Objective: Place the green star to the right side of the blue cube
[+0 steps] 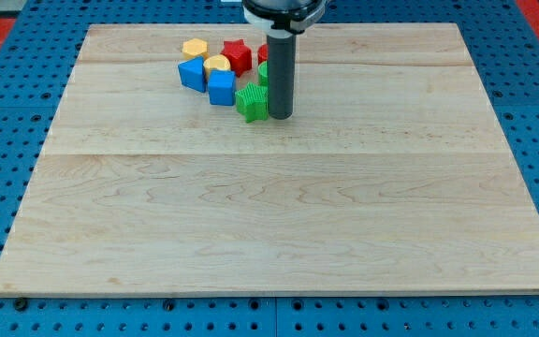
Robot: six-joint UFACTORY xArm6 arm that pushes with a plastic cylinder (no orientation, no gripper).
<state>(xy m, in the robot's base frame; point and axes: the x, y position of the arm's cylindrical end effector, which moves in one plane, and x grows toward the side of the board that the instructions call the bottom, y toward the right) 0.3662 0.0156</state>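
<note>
looks nearly done: green star [252,101] touching blue cube [221,88] on its right near board's [269,215] top edge, my tip [280,116] (bare rod, no jaws to open/shut) pressed vs star's right side, prob just back off w/o nudging.

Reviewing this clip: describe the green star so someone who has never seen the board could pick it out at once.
On the wooden board, look to the cluster of blocks near the view's top edge. The green star sits at the cluster's bottom right corner, just right of a blue cube and right against the left of my tip. It is the only fully visible green piece, with ridged, pointed edges.
</note>
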